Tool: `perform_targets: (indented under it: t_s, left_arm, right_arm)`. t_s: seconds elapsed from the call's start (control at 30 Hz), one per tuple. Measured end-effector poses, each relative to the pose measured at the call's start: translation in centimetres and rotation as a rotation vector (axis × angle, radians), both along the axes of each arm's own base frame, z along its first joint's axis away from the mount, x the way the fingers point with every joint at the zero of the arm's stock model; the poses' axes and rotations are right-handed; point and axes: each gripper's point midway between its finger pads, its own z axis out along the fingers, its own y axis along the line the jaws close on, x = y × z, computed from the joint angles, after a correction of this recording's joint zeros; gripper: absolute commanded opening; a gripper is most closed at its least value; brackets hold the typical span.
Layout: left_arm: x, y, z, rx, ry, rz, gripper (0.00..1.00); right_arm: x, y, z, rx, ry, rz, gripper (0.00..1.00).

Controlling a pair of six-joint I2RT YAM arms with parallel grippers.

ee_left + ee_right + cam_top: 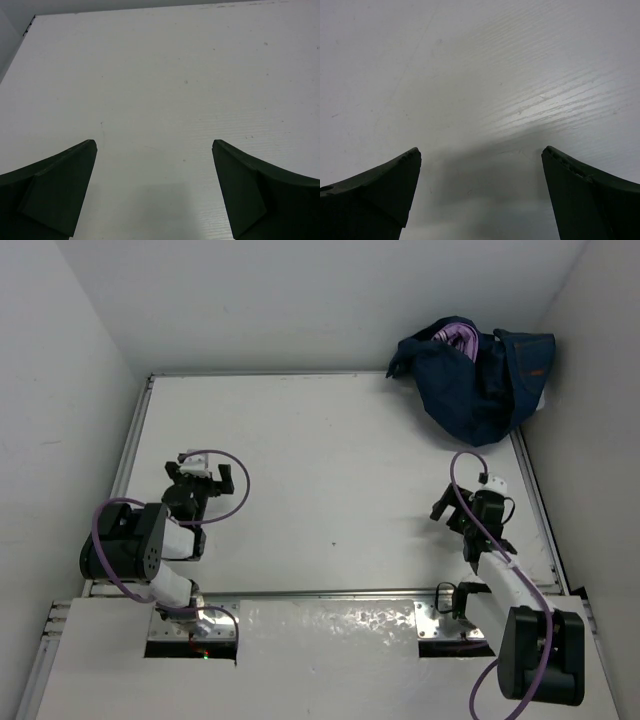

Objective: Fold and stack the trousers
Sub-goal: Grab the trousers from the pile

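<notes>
The dark navy jeans [470,385] lie crumpled in a heap at the table's far right corner, seen only in the top view. A lilac-purple garment [456,338] shows at the top of the heap. My left gripper [196,466] is open and empty over the bare white table at the left; its dark fingers [55,195] stand wide apart. My right gripper [447,508] is open and empty over the table at the right, well short of the jeans; its fingers [592,200] frame only bare table.
The white table [330,480] has a raised rim on its left, far and right sides. White walls close it in. Both arms' purple cables loop above their wrists.
</notes>
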Motion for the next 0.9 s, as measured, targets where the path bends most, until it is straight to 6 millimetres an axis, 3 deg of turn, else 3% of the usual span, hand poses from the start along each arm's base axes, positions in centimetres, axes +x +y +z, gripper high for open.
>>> perform_targets:
  t_s: [0.1,0.2,0.4,0.43,0.47,0.53,0.57,0.6,0.67,0.8,0.87,0.9]
  left_arm:
    - [0.0,0.0,0.0,0.000,0.000,0.000,1.00]
    - [0.0,0.0,0.0,0.000,0.000,0.000,1.00]
    - [0.0,0.2,0.0,0.001,0.000,0.008,1.00]
    - [0.0,0.1,0.0,0.001,0.000,0.006,1.00]
    - [0.0,0.0,0.0,0.000,0.001,-0.004,1.00]
    - [0.6,-0.9,-0.1,0.012,0.031,-0.072,1.00]
    - [1.6,-1.7,0.1,0.023,0.068,-0.131,1.00]
    - [3.1,-2.5,1.1,0.039,0.085,-0.194,1.00]
    - [6.7,-3.6,5.1,0.062,0.073,-0.274,1.00]
    - [11.2,-3.7,13.9,0.172,-0.004,-0.313,1.00]
    - [12.3,-3.0,15.9,0.225,0.009,-0.285,1.00]
    - [12.6,-2.4,15.9,0.251,0.034,-0.263,1.00]
  right_arm:
    - [0.1,0.0,0.2,-0.016,0.007,0.019,0.99]
    - [1.5,-0.2,2.1,-0.040,0.018,0.047,0.99]
    - [8.6,-1.9,10.8,-0.087,-0.061,0.081,0.95]
    - [9.8,-2.4,12.4,-0.089,-0.088,0.079,0.62]
    - [10.9,-3.0,13.9,-0.099,-0.113,0.078,0.39]
    - [13.0,-4.5,16.3,-0.098,-0.151,0.053,0.14]
    - [14.2,-5.3,17.3,-0.093,-0.163,0.034,0.12]
    - [15.2,-5.9,18.0,-0.091,-0.169,0.021,0.20]
    - [17.4,-7.4,18.7,-0.089,-0.171,-0.023,0.57]
    - [20.9,-10.7,17.6,-0.121,-0.113,-0.140,0.88]
    - [22.7,-12.4,16.9,-0.150,-0.089,-0.194,0.92]
    - [23.8,-13.3,16.5,-0.167,-0.073,-0.220,0.93]
